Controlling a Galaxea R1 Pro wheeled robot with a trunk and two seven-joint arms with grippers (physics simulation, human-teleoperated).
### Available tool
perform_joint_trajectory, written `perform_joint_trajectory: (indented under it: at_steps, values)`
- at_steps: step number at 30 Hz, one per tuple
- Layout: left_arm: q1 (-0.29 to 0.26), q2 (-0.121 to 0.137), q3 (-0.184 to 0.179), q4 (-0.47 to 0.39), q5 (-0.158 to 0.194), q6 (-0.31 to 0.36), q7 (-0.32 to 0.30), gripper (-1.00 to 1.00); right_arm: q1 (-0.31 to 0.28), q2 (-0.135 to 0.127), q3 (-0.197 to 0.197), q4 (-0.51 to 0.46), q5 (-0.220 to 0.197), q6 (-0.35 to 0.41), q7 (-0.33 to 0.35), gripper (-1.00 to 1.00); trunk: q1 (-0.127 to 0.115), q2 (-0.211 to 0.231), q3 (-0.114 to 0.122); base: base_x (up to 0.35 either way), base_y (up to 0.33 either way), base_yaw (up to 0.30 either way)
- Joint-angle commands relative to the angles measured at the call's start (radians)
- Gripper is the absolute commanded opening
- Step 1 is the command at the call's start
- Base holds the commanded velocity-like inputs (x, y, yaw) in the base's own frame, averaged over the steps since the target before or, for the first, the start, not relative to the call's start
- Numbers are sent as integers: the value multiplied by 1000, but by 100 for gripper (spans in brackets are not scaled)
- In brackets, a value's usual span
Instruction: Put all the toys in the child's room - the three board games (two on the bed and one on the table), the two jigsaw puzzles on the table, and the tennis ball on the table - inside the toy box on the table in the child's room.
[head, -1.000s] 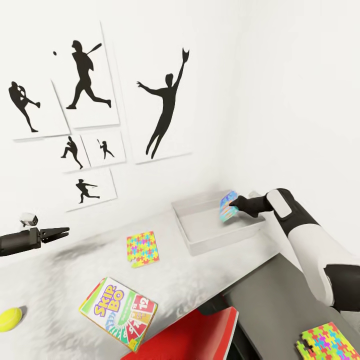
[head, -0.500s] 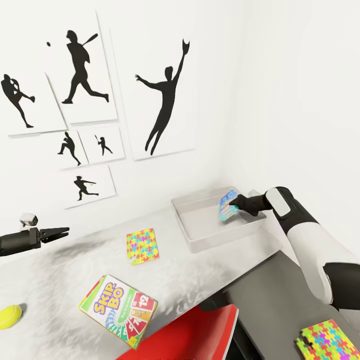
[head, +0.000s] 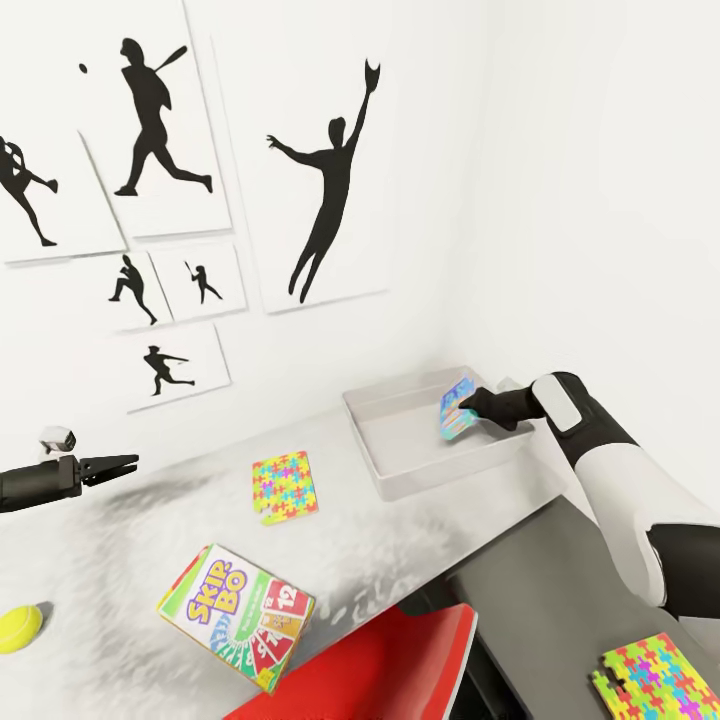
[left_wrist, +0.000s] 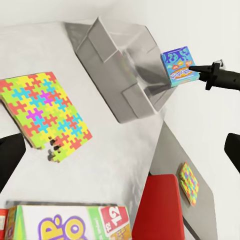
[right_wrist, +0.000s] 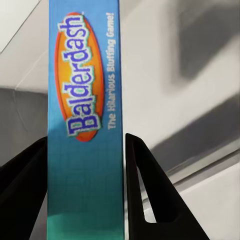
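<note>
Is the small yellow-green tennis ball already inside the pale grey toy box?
No, the small yellow-green tennis ball lies on the white table, far from the pale grey toy box.

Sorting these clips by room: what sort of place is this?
Likely a child's bedroom or playroom: baseball silhouette prints on the wall, a SKIP-BO box and a jigsaw puzzle on a pale desk.

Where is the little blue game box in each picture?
Head view: blue game box held by the right claw over the toy box, right of middle.
Left wrist view: upper right, beside the toy box.
Right wrist view: between the claw's fingers.
Shared landmark: the toy box.
</note>
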Motion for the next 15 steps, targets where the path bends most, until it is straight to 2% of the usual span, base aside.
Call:
perform_joint_trajectory:
  at_steps: [1,15]
  values:
    - [-1,0,0,0,-1,11,-4,100,-1,-1,6,-1,-11,2,-9,-100,0,-2,-3,0,0,0]
    - [-1,0,0,0,-1,11,-4,100,-16,-2,6,-1,-11,3,-9,-100,0,-2,-23,0,0,0]
